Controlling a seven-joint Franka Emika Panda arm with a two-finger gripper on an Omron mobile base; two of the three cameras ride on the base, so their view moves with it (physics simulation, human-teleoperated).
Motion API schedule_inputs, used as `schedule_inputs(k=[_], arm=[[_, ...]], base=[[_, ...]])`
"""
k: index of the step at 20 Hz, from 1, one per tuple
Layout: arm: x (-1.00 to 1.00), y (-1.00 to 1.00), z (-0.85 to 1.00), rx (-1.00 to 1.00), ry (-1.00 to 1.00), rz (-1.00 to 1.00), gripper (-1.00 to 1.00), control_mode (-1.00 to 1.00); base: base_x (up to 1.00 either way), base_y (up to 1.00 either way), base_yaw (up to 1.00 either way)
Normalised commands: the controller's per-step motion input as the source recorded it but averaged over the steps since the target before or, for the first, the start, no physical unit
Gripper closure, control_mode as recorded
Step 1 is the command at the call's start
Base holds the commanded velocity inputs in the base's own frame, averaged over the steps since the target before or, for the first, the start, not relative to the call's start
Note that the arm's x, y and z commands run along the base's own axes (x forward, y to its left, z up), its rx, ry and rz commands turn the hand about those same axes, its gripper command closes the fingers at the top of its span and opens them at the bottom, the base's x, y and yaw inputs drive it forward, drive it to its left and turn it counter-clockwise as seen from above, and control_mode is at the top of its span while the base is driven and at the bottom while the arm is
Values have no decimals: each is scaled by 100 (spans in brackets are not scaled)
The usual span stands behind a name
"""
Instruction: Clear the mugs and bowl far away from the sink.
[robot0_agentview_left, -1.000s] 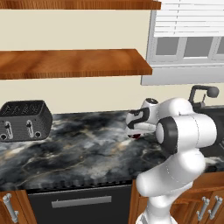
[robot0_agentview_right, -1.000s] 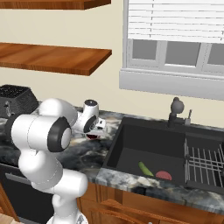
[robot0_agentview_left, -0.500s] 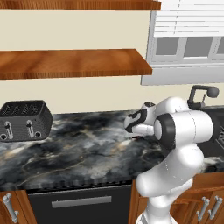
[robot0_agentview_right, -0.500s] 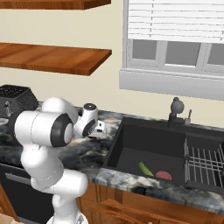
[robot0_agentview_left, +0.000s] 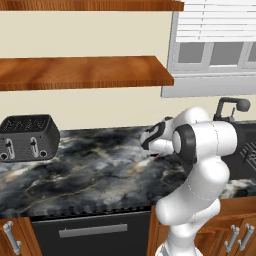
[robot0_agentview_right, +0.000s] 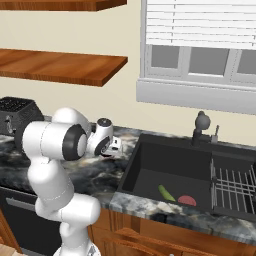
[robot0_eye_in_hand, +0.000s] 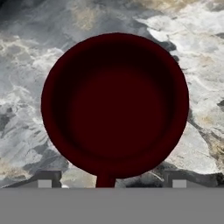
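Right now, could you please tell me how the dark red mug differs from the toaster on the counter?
The dark red mug is round and open-topped, while the toaster is boxy with slots on top. The mug is plain dark red, and the toaster is black with knobs on its front. The toaster stands at the far left by the wall, and the mug sits nearer the sink. Both stand on the marbled counter.

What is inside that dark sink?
In the sink lie a green vegetable and a flat red thing, with a wire rack beside them. The near wall covers the front of the basin floor.
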Motion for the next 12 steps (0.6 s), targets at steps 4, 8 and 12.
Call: schedule_inputs(k=[4,8,12], arm=[[-1,0,-2,3,-3,0,100,-100],[-10,0,-8,3,-4,0,100,-100],[0,0,-11,2,-3,0,100,-100]], base=[[0,0,0],[0,0,0],[0,0,0]])
